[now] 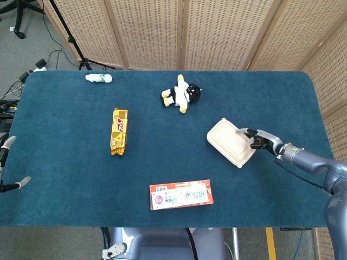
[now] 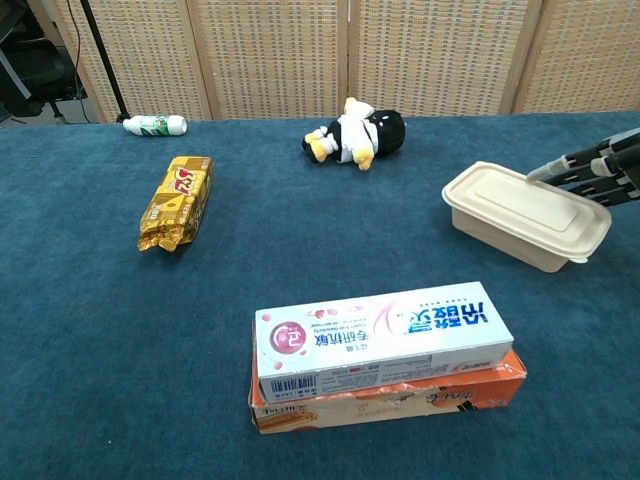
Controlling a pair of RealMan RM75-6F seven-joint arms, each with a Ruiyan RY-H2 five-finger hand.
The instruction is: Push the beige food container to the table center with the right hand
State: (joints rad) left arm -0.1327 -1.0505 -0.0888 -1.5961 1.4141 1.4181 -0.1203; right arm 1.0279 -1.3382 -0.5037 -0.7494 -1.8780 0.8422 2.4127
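Note:
The beige food container (image 1: 231,142) (image 2: 526,214), lid on, lies right of the table's middle, turned at an angle. My right hand (image 1: 260,140) (image 2: 598,167) reaches in from the right with its fingers stretched out flat, their tips touching the container's right side; it holds nothing. At the table's left edge my left hand (image 1: 7,167) hangs with its fingers apart and nothing in them, far from the container.
A black and white plush toy (image 1: 182,93) lies at the back middle. A yellow snack bar (image 1: 119,130) is left of centre, a small white bottle (image 1: 98,78) at the back left. A toothpaste box stacked on an orange box (image 1: 180,194) sits near the front edge.

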